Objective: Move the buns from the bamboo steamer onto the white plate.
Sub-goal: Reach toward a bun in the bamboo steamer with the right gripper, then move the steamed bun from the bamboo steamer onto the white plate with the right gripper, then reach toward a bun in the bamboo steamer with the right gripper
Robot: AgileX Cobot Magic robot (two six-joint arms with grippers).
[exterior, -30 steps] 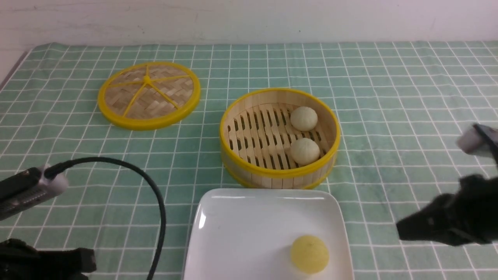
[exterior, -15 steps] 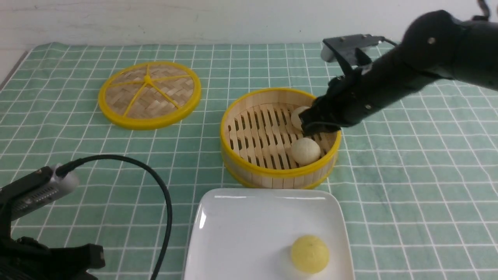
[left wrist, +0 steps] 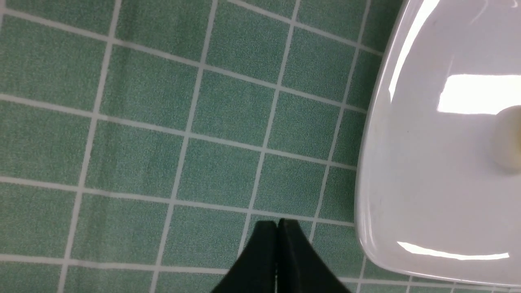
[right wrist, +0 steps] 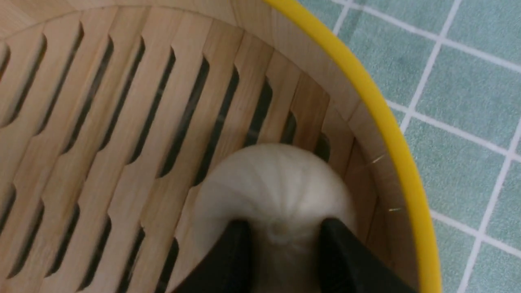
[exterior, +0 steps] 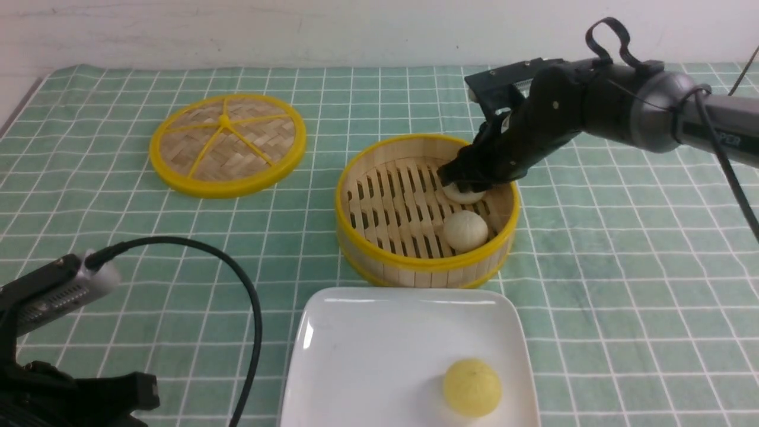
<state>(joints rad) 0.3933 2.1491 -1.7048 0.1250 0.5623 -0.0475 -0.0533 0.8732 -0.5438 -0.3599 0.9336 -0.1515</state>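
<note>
- In the bamboo steamer [exterior: 415,276], the far bun [exterior: 465,194] sits by the right wall; the near bun [exterior: 466,230] lies before it, apart.
- The white plate [exterior: 367,356], nearer the robot, carries a yellow ball [exterior: 472,386]; the lid [exterior: 227,144] lies well left.
- The right gripper [exterior: 465,181] straddles the far bun's top, jaws partly parted; whether it grips cannot be told.
- The left gripper [left wrist: 278,224] hovers closed beside the plate.

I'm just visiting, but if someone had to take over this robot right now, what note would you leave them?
Left gripper: fingers shut, empty, over the cloth beside the white plate.
Right gripper: fingers open, straddling the far bun inside the bamboo steamer.
Near bun: also in the steamer.
The plate holds only a yellow ball.
Done: no bun moved.
Left: both buns to the plate.
</note>
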